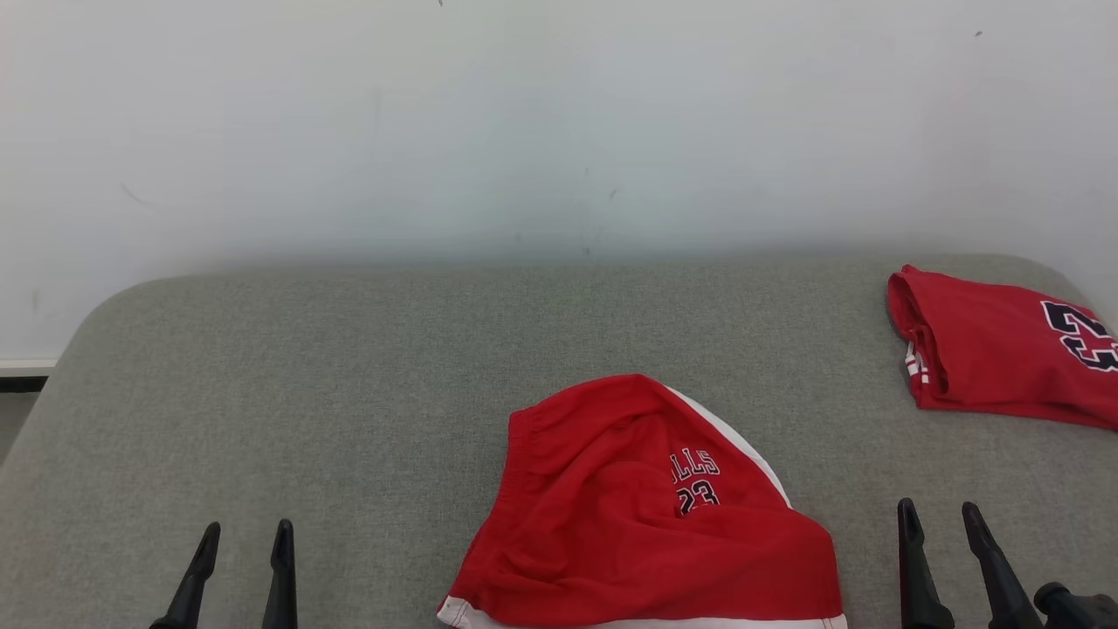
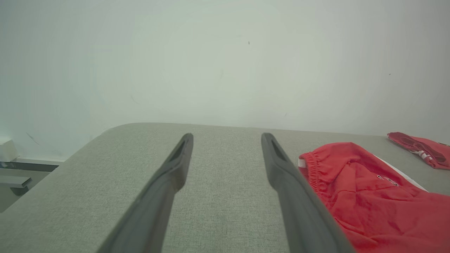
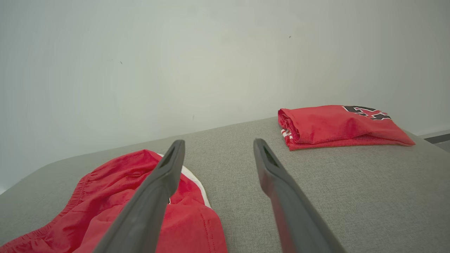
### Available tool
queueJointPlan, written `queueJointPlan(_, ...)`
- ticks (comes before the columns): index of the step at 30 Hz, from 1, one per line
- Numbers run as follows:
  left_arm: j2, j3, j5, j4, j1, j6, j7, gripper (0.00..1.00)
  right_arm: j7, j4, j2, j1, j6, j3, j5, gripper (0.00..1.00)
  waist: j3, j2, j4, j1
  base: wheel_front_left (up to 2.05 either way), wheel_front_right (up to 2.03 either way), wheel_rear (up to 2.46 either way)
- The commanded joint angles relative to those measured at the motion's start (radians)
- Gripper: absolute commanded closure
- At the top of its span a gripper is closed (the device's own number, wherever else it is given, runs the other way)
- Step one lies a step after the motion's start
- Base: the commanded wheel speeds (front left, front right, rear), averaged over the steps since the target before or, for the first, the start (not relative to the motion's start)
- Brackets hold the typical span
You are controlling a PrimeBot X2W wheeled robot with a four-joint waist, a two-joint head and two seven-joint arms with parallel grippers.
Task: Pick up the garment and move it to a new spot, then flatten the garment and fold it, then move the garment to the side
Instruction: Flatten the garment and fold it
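1. Head view, far left: the left gripper (image 1: 246, 527) rises from the bottom edge. Its two dark fingers stand apart with nothing between them, over the bare grey padded surface (image 1: 349, 393).
2. Left wrist view: the same fingers are spread wide, and grey fabric shows in the gap. One finger crosses in front of the garment's gathered waistband, but I cannot tell whether it touches.
3. Centre: the garment (image 1: 629, 507), red with white trim, lies crumpled in a low mound at the near edge of the surface, between the two grippers. Dark lettering "LLS" over "23" shows on its upper face. A white band runs along its near hem and a white stripe down its right slope.
4. Lower right: the right gripper (image 1: 939, 507) points up with its fingers parted and empty, near the garment's right edge and clear of it.
5. Right wrist view: one finger overlaps the garment, and the gap between the fingers shows the garment's edge and grey surface beside it.
6. Far right: a folded red piece (image 1: 996, 349) lies at the far right corner of the surface, well apart from the garment. A dark numeral on top is cut off by the picture's edge.
7. Behind everything stands a pale wall (image 1: 524, 131).
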Motion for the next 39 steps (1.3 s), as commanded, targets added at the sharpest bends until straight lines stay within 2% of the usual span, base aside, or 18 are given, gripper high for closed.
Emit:
queueJointPlan(1,0.000,0.008,0.011,-0.001,0.014,-0.014,-0.003,0.00,-0.006,-0.003,0.003,0.012,-0.003,-0.003,-0.006,0.00,-0.001,0.0000,0.002,0.0001,0.00,0.00,0.00)
queueJointPlan(5,-0.004,0.024,0.024,0.004,0.012,-0.038,-0.003,0.00,-0.007,0.000,0.008,0.014,-0.003,-0.003,-0.007,0.00,-0.004,0.0000,0.005,0.0001,0.00,0.00,0.00)
queueJointPlan(14,-0.008,0.024,0.035,0.032,-0.002,-0.061,-0.003,0.00,0.005,0.001,0.007,0.006,-0.003,0.005,-0.008,0.00,-0.004,0.0000,0.003,0.0001,0.00,0.00,0.00)
queueJointPlan(39,-0.019,0.036,0.058,0.065,-0.013,-0.074,-0.003,0.00,0.023,-0.015,0.007,0.010,-0.003,0.018,-0.032,0.00,-0.003,0.0000,0.006,0.0001,0.00,0.00,0.00)
